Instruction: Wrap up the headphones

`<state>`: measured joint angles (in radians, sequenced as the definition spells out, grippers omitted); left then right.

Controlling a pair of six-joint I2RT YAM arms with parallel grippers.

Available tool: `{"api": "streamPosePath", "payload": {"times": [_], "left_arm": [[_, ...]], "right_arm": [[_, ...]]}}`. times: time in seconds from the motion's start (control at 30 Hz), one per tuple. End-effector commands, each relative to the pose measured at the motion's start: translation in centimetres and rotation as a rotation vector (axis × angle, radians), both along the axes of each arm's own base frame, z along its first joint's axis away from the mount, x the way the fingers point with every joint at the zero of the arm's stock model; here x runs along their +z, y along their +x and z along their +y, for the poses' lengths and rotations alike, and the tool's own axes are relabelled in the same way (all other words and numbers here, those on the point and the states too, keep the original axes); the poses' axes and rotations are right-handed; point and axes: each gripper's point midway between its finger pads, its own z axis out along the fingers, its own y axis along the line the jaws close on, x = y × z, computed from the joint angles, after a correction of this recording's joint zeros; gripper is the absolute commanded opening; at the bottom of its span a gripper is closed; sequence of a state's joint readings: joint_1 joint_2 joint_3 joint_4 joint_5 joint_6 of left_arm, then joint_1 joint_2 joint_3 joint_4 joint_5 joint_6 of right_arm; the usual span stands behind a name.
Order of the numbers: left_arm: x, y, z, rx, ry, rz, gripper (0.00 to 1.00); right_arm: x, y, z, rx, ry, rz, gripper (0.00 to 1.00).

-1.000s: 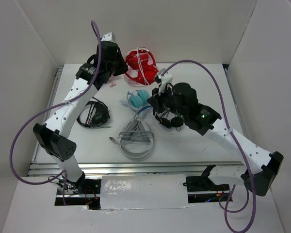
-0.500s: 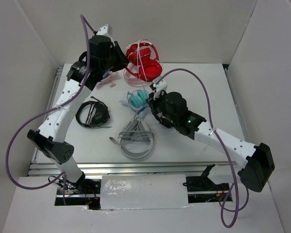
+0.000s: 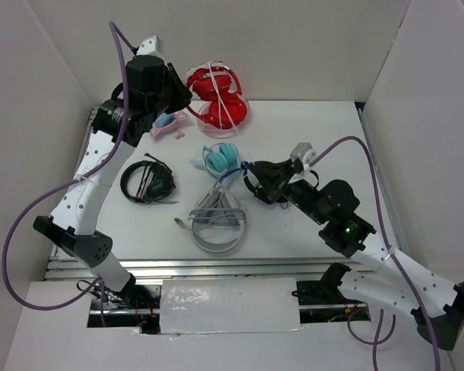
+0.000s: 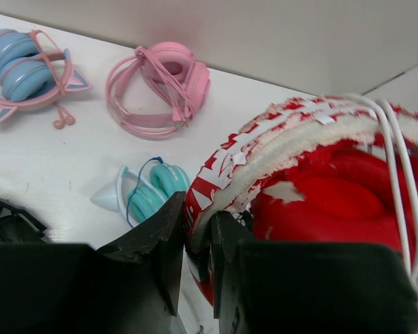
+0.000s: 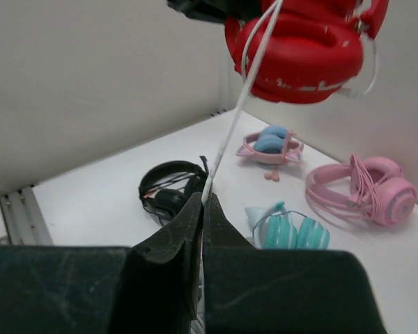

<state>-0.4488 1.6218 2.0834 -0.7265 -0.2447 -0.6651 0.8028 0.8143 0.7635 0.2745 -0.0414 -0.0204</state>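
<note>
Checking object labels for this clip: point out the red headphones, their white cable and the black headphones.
red headphones (image 4: 334, 202), left wrist view, ear cushion.
white cable (image 5: 231, 132), right wrist view, straight stretch above the fingers.
black headphones (image 3: 159, 184), top view, ear cup.

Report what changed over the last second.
The right gripper shut on the white cable and drew back toward the near edge, pulling it straight. The left gripper, still shut on the red headphones, carried them slightly left and back. The black headphones, teal headphones and grey headphones stayed put.
</note>
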Motion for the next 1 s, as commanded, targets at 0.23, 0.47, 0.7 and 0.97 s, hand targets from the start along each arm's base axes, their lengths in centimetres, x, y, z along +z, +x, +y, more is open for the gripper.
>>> {"api": "streamPosePath", "payload": {"times": [0.23, 0.47, 0.7, 0.97], "left_arm": [[3.1, 3.7, 1.6, 0.137, -0.164, -0.106, 0.00], [3.8, 3.2, -0.1, 0.064, -0.253, -0.109, 0.00], [4.9, 0.8, -2.5, -0.122, -0.267, -0.109, 0.00], [5.6, -1.9, -3.0, -0.196, -0.277, -0.142, 0.00]], "right_arm": [[-2.1, -4.2, 0.4, 0.164, -0.023, 0.072, 0.00], [-6.1, -2.3, 3.3, 0.181, -0.075, 0.140, 0.00], [-8.6, 4.1, 3.6, -0.032, -0.120, 0.123, 0.00], [-7.3, 7.7, 3.3, -0.088, -0.037, -0.074, 0.42]]}}
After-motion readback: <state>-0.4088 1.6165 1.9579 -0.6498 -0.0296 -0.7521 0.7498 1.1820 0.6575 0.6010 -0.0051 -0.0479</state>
